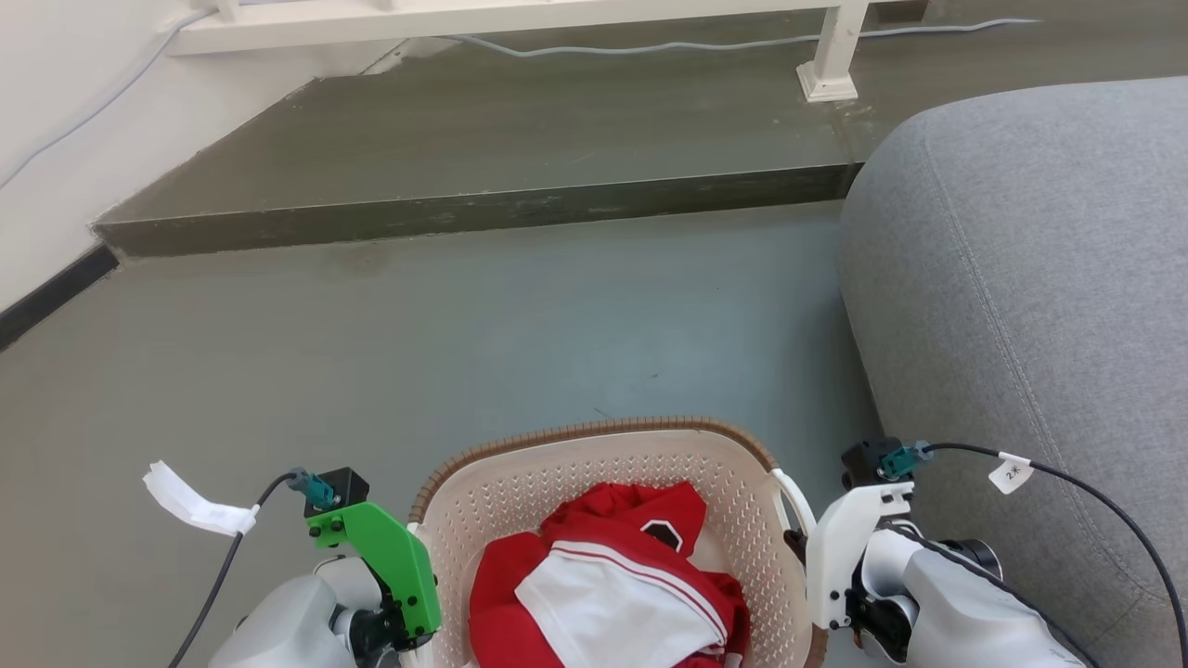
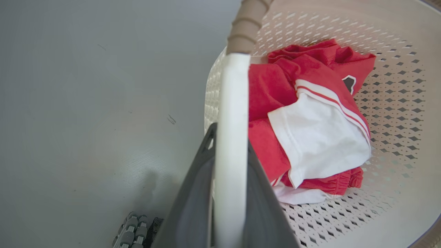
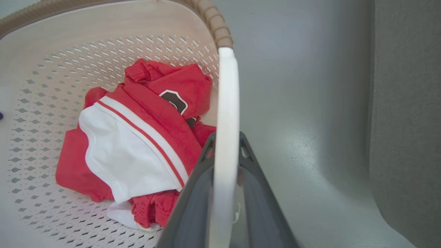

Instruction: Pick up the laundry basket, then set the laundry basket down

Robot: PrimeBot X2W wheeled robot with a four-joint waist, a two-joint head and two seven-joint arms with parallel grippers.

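1. The laundry basket (image 1: pixel 594 430) sits low in front of the robot, between its two arms. It is over the grey floor (image 1: pixel 464 325), with the grey sofa (image 1: pixel 1021 278) just to its right.
2. Its mouth faces straight up and it looks level, the brown woven-look rim running round the far curved end.
3. Its two white handles are on the robot's left and right, so the line from handle to handle runs crosswise in front of the robot. The near end is cut off in the head view, so I cannot say for sure which span is the longer.
4. The left gripper (image 2: pixel 230 137) is closed on the left handle (image 2: pixel 232 103), with one dark finger (image 2: pixel 193 193) on each face of the white bar.
5. The right gripper (image 3: pixel 225 141) is clamped the same way on the right handle (image 3: pixel 227 103), its dark fingers (image 3: pixel 262 193) hugging both sides.
6. From the head view the green mount of the left wrist (image 1: pixel 390 557) sits beside the basket's left wall, and the white right wrist (image 1: pixel 835 557) beside its right wall.
7. A crumpled red and white garment (image 1: pixel 603 584) lies on the perforated bottom, a dark badge showing on it.
8. I cannot tell whether the base touches the floor.
9. Farther off there is a raised dark step (image 1: pixel 483 158), with a white frame leg (image 1: pixel 829 65) standing on it and a grey cable (image 1: pixel 650 44) trailing behind.
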